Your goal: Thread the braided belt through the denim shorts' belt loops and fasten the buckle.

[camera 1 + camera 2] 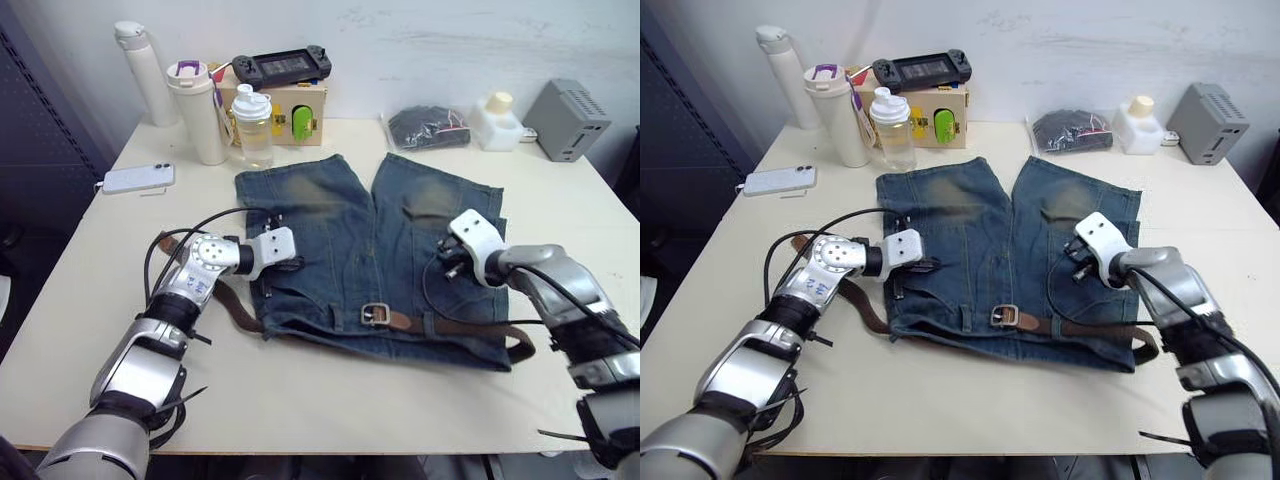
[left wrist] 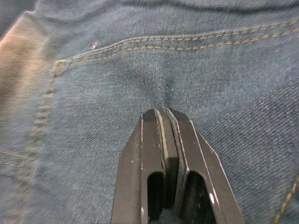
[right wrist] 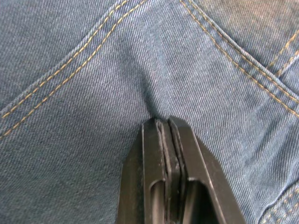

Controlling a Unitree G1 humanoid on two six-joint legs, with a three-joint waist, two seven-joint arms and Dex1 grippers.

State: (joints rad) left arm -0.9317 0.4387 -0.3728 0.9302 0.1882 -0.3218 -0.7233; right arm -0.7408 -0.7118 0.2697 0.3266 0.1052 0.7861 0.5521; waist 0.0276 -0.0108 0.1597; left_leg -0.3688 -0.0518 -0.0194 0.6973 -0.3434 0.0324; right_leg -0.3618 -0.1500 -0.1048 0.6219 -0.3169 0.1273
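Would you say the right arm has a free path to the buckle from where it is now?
Probably yes: the buckle lies exposed on the shorts, nothing between it and the right gripper, though its fingers are shut on denim.

1. The denim shorts [image 1: 370, 260] lay flat near the middle of the table, faded blue with yellowish worn patches high on both legs. The legs pointed away from the robot and the waistband lay nearest it.
2. The braided belt [image 1: 455, 326] ran along the waistband as a dark olive-brown strap. One end trailed off the shorts at the robot's left [image 1: 235, 305], and the middle curled past the right edge.
3. The buckle [image 1: 375, 315], a silver frame on a tan leather tab, sat near the waistband's middle.
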